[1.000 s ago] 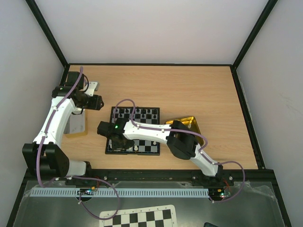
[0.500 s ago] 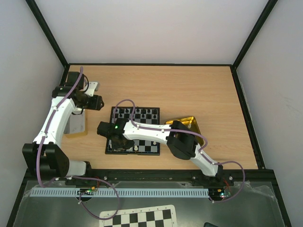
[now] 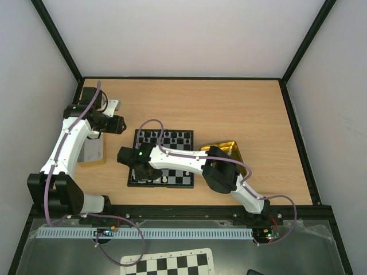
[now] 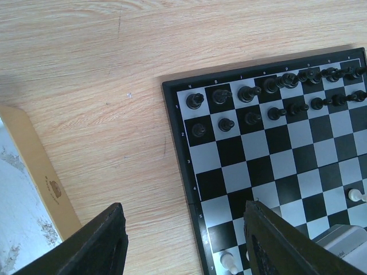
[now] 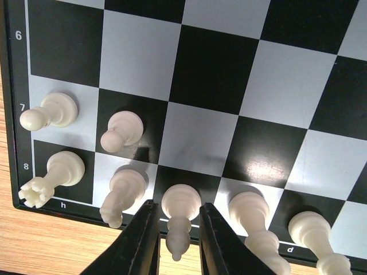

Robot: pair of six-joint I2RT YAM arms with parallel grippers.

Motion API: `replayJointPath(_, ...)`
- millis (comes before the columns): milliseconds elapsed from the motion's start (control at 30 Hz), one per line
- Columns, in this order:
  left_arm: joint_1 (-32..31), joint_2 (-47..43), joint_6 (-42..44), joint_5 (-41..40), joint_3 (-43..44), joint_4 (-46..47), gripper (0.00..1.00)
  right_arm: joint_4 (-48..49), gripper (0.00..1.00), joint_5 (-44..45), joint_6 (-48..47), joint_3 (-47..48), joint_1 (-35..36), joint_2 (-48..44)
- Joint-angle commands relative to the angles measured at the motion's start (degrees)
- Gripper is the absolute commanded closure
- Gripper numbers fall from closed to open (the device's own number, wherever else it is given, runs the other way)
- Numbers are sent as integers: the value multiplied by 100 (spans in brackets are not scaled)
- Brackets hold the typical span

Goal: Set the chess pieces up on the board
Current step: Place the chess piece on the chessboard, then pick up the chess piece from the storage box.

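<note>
Between right fingers [image 5: 140, 240], white bishop [image 5: 180, 213]

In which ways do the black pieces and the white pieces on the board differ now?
The black pieces stand in two full-looking rows at the far edge of the board. The white pieces stand at the near edge, and their second row shows only three pieces, with bare squares beside them. The right gripper straddles a white bishop; no fingers flank any black piece. Both sets stand on their bases.
</note>
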Motion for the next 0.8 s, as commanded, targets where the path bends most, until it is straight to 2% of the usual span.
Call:
replayJointPath(0,-1,56,31,104,-14,-106,43,-279,81,226,54,226,4,8)
replayJointPath(533,1,78,22,95,-5,-98,44,-336,77,300,-25,349,-109,25)
replayJointPath(767,1,72,23,68,-5,-92,44,-507,75,730,29,533,-416,-258)
